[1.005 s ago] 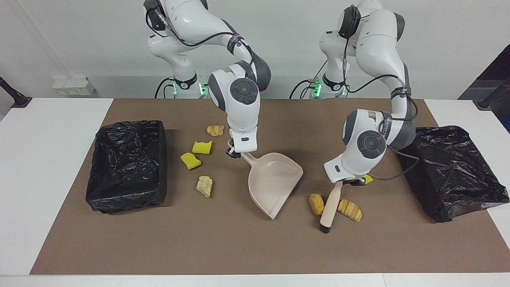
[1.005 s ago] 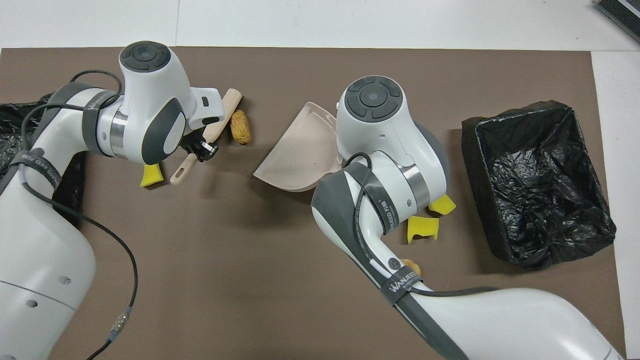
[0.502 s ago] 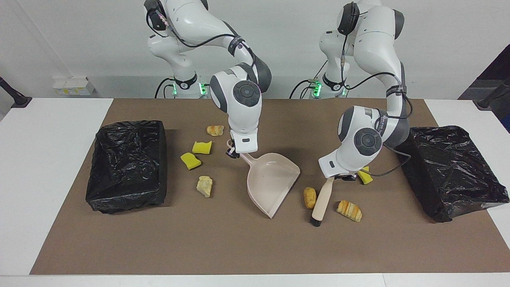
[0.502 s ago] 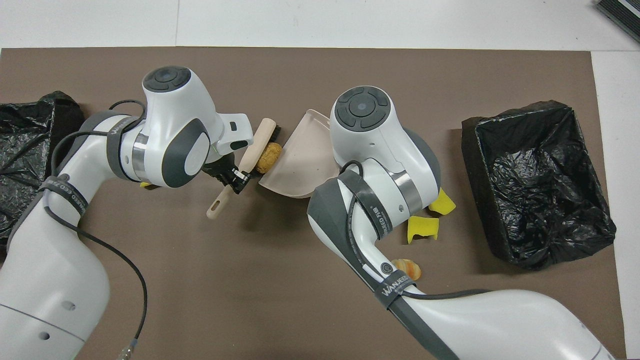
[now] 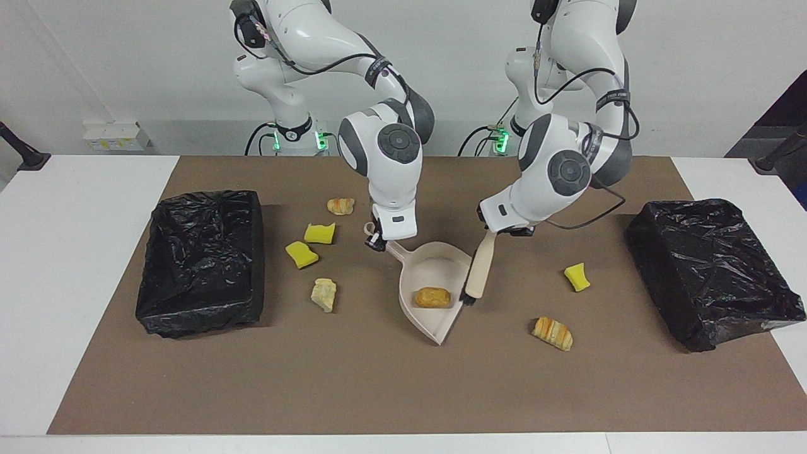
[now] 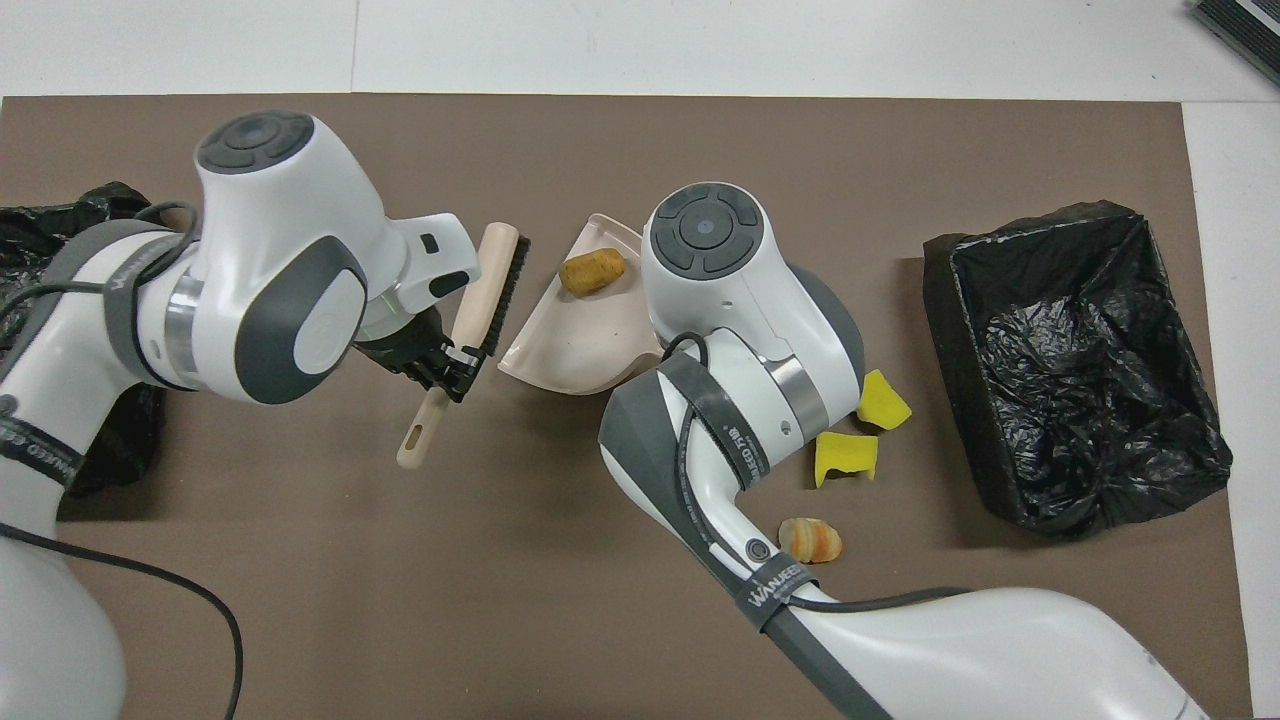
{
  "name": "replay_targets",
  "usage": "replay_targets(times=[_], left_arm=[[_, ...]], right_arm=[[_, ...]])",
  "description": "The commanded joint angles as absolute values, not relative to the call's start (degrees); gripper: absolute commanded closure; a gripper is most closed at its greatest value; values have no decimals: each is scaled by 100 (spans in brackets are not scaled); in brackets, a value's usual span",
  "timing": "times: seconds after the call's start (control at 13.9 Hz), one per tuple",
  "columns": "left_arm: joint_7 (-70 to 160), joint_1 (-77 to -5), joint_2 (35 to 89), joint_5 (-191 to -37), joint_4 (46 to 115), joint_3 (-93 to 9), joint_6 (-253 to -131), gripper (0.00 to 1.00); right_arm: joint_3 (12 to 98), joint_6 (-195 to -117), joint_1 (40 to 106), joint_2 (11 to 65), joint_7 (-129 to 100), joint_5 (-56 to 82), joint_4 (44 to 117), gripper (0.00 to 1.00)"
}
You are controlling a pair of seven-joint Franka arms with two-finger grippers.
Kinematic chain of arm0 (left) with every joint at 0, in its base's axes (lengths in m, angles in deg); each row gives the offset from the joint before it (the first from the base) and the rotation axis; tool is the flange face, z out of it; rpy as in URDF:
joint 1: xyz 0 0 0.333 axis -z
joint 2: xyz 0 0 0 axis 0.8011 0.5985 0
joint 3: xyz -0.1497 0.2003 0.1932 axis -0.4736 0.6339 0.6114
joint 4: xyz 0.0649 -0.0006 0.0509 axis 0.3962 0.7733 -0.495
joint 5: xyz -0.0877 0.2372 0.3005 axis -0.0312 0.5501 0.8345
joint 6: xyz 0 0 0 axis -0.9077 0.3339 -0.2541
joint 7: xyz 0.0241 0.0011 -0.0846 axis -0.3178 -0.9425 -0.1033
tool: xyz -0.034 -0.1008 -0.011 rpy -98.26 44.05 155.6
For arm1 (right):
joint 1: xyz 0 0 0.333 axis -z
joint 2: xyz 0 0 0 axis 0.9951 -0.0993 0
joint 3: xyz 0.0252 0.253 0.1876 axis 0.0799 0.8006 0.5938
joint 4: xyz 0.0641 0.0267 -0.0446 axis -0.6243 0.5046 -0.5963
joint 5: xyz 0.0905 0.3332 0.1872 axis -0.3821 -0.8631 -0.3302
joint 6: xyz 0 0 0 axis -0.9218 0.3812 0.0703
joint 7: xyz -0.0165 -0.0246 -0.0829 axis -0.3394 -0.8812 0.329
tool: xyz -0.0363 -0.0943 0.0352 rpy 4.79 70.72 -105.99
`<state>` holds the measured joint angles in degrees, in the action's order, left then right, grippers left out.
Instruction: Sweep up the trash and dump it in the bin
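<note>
With one brown lump (image 5: 432, 297) lying in the dustpan (image 5: 435, 277), we judge a sweep just finished. Our left tool (image 5: 504, 231) is clenched on the brush (image 5: 478, 270), its bristles at the pan's edge; our right tool (image 5: 377, 241) is clenched on the pan's handle. Two yellow chunks (image 5: 312, 243), a pale lump (image 5: 324, 294) and a striped lump (image 5: 341, 205) lie between the pan and a bin (image 5: 202, 261); another yellow chunk (image 5: 577, 277) and striped lump (image 5: 553, 333) lie toward the left arm's end. Next we likely sweep more or tip the pan level over a bin.

One orange-brown lump (image 5: 432, 297) lies in the beige dustpan (image 5: 420, 275) at frame centre — six more scraps (image 5: 325, 294) stay scattered on the mat: four centre-left, two — a yellow chunk (image 5: 577, 277), a bread-like lump (image 5: 553, 333) — lower right.
</note>
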<state>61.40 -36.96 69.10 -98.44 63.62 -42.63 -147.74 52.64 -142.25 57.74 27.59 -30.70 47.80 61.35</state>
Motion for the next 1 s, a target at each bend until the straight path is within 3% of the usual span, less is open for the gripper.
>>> replay_targets(times=[0.0, 0.43, 0.57, 0.79, 0.93], left_arm=[[5633, -3934, 6822, -9381, 6441, -4136, -14746, 100], [5350, -4585, 7014, -8493, 6503, -3810, -14982, 100], [5630, -4603, 7462, -8307, 6346, -3828, -15272, 100], [6203, -4595, 8392, -8271, 5424, -3916, -15194, 100], [6343, -4620, 8719, -8280, 5220, -4160, -15282, 100]], right_arm=[[5328, -14353, 5750, 2861, -3266, 4951, 6245, 100], [5328, -14590, 5609, 2817, -3574, 5136, 6245, 100], [5328, -14626, 5591, 2808, -3574, 5145, 6245, 100], [5328, -14652, 5591, 2800, -3556, 5136, 6254, 100], [5319, -14652, 5591, 2800, -3539, 5136, 6263, 100]])
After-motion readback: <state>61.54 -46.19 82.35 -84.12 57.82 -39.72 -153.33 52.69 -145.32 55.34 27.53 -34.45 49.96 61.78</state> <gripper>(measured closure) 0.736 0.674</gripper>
